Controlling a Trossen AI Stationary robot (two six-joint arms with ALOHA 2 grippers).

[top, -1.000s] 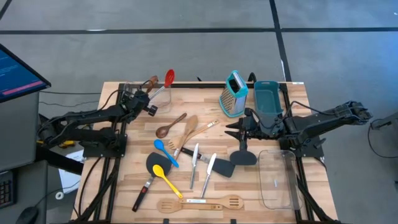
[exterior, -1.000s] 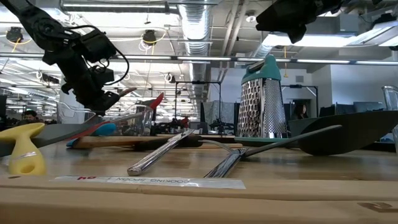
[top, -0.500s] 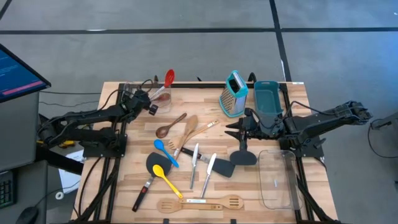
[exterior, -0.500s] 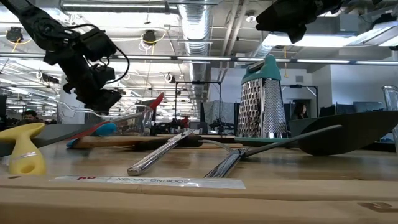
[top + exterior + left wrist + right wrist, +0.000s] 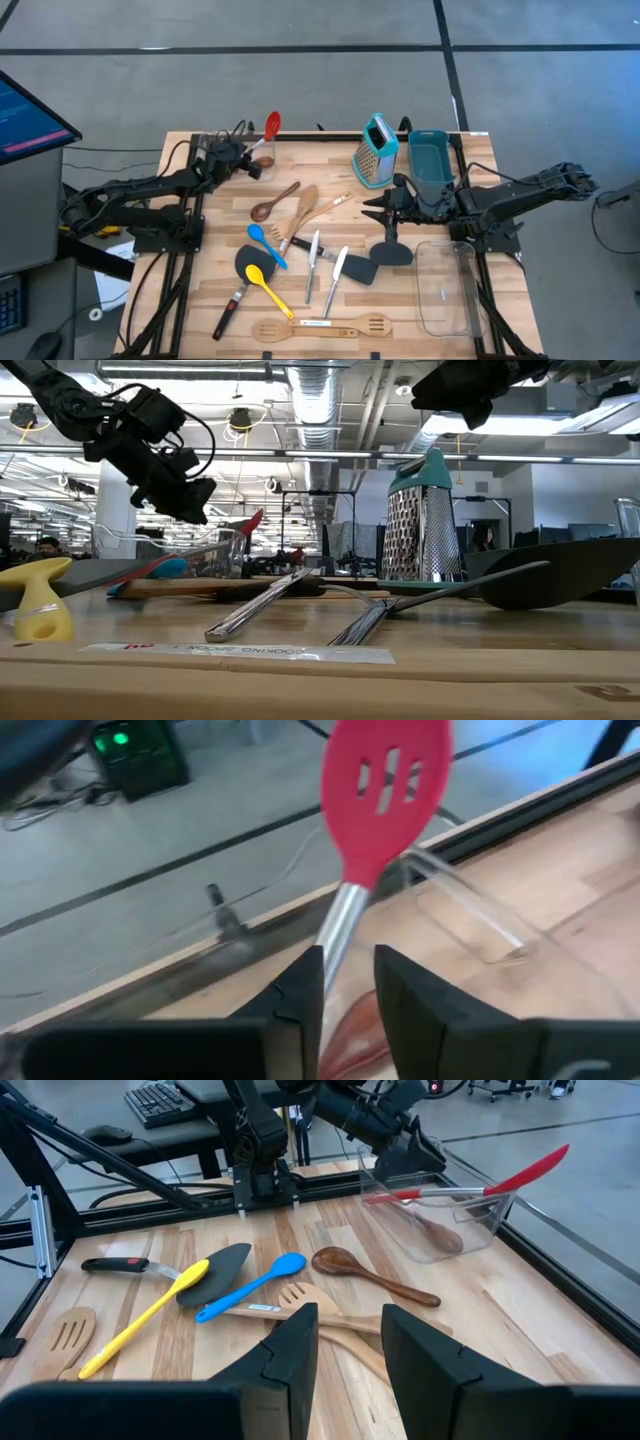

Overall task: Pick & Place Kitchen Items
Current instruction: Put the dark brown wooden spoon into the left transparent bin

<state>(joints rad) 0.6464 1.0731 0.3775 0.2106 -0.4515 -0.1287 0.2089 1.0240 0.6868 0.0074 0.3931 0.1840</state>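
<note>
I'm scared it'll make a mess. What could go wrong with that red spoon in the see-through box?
The red spoon leans out over the clear box rim at the table's far edge, so a bump from the left gripper close above it might tip it out. The light box could slide or tip too. The right gripper waits above the black spatula; dropping down blindly could knock it.
</note>
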